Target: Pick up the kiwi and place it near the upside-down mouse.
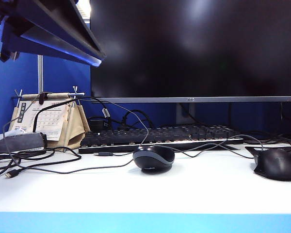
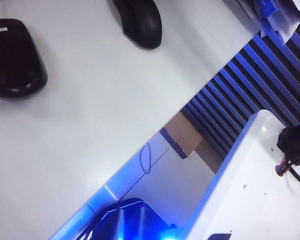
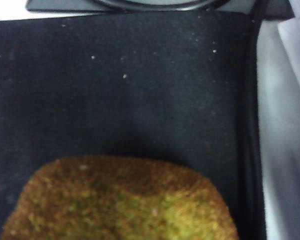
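Observation:
The kiwi (image 3: 120, 200), tan-brown and fuzzy with greenish patches, fills the near part of the right wrist view. It lies on a black mat (image 3: 140, 85). My right gripper's fingers do not show there, and the exterior view shows neither that gripper nor the kiwi. The upside-down mouse (image 1: 153, 157), small, oval and wired, sits mid-table in front of the keyboard. It shows again as the upside-down mouse (image 2: 12, 57) with a pale label. My left gripper (image 2: 125, 222) is only a dark blue-lit shape past the table's edge, and how its jaws stand is unclear.
A bigger black mouse (image 1: 276, 164) lies at the right, the same black mouse (image 2: 140, 20) in the left wrist view. A black keyboard (image 1: 160, 136) and a dark monitor (image 1: 194, 48) stand behind. A desk calendar (image 1: 48, 121) and loose cables (image 1: 34, 162) are at the left.

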Tool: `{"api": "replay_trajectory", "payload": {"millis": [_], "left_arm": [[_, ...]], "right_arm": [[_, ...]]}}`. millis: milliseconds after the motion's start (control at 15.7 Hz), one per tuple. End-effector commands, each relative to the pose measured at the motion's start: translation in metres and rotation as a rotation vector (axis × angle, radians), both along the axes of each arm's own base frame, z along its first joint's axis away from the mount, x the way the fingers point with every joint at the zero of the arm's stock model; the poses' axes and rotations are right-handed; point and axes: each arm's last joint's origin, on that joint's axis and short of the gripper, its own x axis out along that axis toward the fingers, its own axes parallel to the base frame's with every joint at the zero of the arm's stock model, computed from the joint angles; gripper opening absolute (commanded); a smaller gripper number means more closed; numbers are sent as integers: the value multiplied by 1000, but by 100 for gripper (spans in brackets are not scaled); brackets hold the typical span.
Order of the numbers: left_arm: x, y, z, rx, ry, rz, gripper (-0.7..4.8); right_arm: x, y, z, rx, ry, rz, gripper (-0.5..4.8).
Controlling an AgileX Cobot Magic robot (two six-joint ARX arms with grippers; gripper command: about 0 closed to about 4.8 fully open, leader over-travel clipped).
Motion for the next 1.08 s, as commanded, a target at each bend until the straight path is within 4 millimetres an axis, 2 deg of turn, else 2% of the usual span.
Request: {"api": "replay_trajectory", "payload": {"millis": [64, 381, 445, 572, 636, 699, 763, 826, 890, 1017, 1081], "left_arm": [[1, -1, 4, -23, -29, -1, 57], [3, -3, 7, -46, -68, -3, 57], [3, -3, 7, -36, -90, -19, 57], [3, -3, 7, -31, -101, -25, 57], [3, -3, 7, -28, -111, -31, 57], [3, -3, 7, -24, -121, -38, 57], [3, -3, 7, -20, -130, -44, 57], [3, -3, 7, -21, -130, -44, 57], [3, -3, 7, -20, -130, -44, 57], [3, -2, 7, -16, -125, -44, 57], [2, -2, 5, -5, -118, -48, 57]], "right_arm": [[-7, 4, 25, 30, -48, 36, 305], [-27, 16, 87, 98, -206, 82, 305], [-34, 31, 106, 162, -258, 168, 305], [-41, 51, 124, 224, -303, 287, 304], [-47, 73, 138, 245, -326, 378, 305], [-51, 88, 145, 247, -338, 436, 304], [-57, 111, 152, 245, -351, 532, 305], [-66, 146, 157, 247, -340, 649, 305], [-71, 167, 157, 252, -316, 705, 305], [-79, 197, 152, 264, -261, 778, 305], [-86, 217, 144, 262, -211, 824, 305]]}}
